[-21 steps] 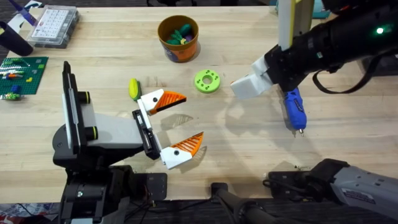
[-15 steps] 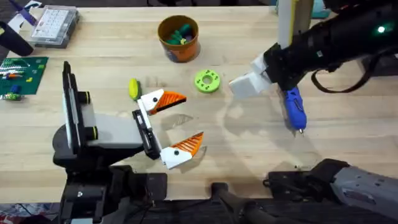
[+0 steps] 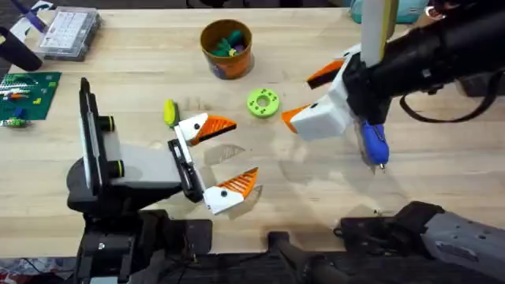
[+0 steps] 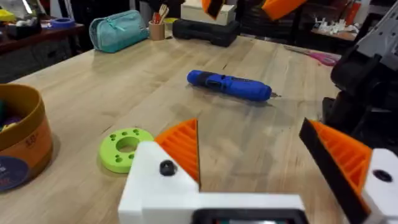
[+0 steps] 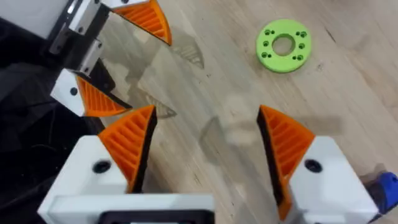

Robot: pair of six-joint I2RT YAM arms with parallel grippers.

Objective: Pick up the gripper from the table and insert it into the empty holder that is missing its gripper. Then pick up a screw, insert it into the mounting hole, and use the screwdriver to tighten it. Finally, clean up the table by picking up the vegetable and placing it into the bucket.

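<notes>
Pale wooden planks make up the table [image 3: 300,197], with a green brick plate [image 3: 28,93] and a clear parts box [image 3: 69,31] at its far left. Next, the left gripper [image 3: 225,158] hangs over the near middle of the table with its orange-padded fingers [image 3: 215,126] spread wide and nothing between them. The vegetable [image 3: 170,113] lies on the table just beside the farther finger, on its left. Beyond it stands the bucket [image 3: 226,49], holding small coloured pieces. A lime-green disc [image 3: 263,102] lies between the two grippers. The right gripper [image 3: 312,96] is to the right of the disc, above the table, with its fingers [image 5: 130,140] also parted and empty. The screwdriver [image 3: 373,140] lies flat on the table just right of that gripper, partly under the arm, its bit toward the near edge.
</notes>
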